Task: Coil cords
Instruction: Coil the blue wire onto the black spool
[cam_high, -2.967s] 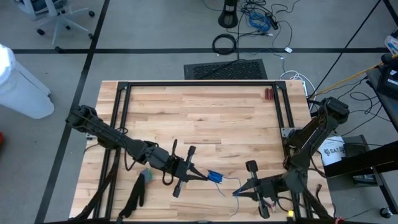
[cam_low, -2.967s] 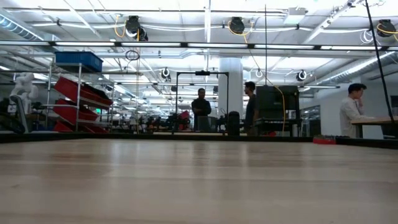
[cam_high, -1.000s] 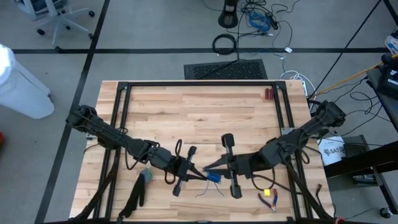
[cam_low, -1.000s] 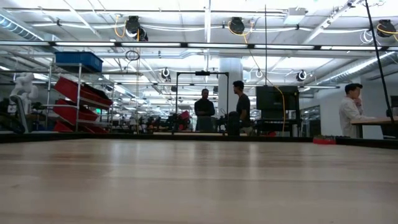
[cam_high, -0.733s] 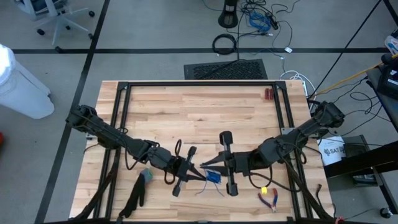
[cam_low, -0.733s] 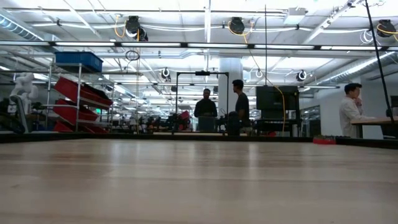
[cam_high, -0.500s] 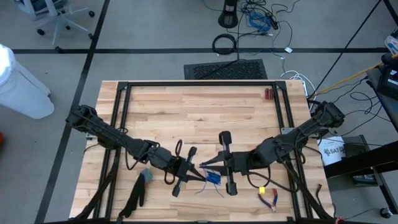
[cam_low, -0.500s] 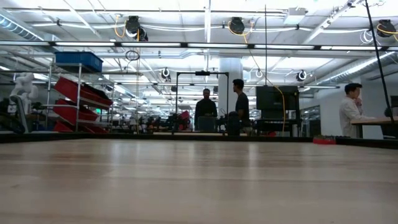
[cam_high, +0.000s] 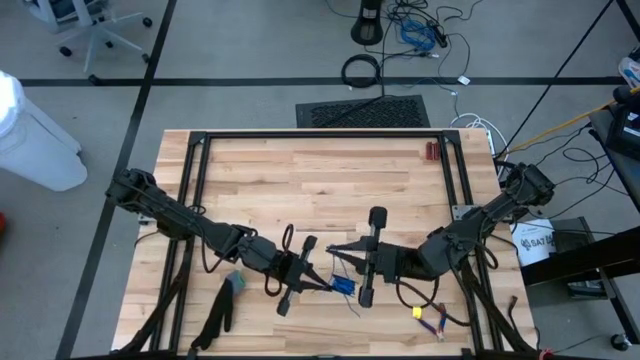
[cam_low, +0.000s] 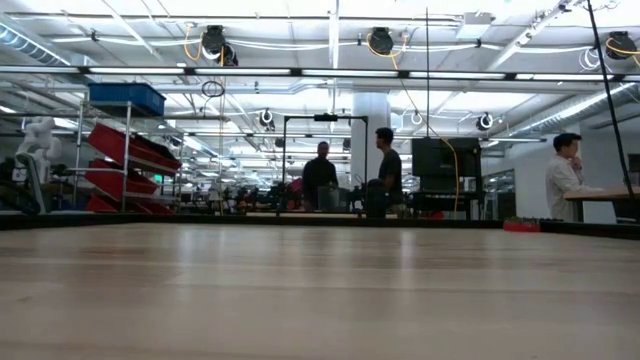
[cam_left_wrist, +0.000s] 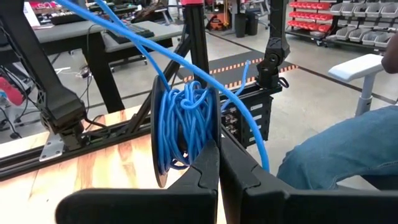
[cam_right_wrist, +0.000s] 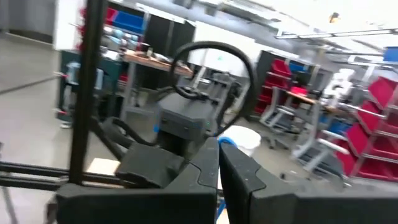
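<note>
**Two closed grippers meet at the blue cord**

The left gripper (cam_high: 322, 285) has its fingers clamped on the cord (cam_left_wrist: 183, 127), a blue bundle wound on a dark spool near the front edge of the table (cam_high: 320, 175). The right gripper (cam_high: 335, 250), fingers together, holds a thin strand just beside it. The cord looks light, soft and springy; better take the loose strand, not the bundle.

Table (cam_high: 320, 170) in middle of room, both arms reaching in from left and right sides. Left gripper (cam_high: 322, 283) and right gripper (cam_high: 335, 250) tips close together at near-centre of table, right slightly farther in. Cord (cam_high: 342, 287) bundle at left gripper tip, loose strand trailing toward near edge. Pliers (cam_high: 430, 321) on table near right corner, beside right arm. Cable ring (cam_high: 361, 70) on floor beyond far edge.
</note>
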